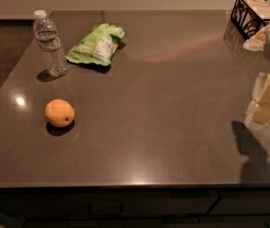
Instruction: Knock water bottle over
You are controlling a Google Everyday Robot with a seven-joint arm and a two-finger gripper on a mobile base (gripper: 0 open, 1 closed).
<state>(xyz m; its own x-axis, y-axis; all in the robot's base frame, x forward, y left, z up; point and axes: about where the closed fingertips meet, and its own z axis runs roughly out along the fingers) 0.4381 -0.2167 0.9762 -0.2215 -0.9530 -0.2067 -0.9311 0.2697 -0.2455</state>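
Observation:
The water bottle (49, 42) stands upright near the far left of the dark countertop (163, 113). It is clear and ribbed, with a white cap and a thin pale label band with red. My gripper (266, 99) is at the right edge of the view, pale yellow, hanging well above the counter's right side. It is far to the right of the bottle, with most of the counter's width between them. The arm above it is cut off by the frame.
An orange fruit (59, 112) sits in front of the bottle at the left. A green snack bag (97, 44) lies just right of the bottle. A black wire basket (255, 13) stands at the far right corner. The counter's front edge runs along the bottom.

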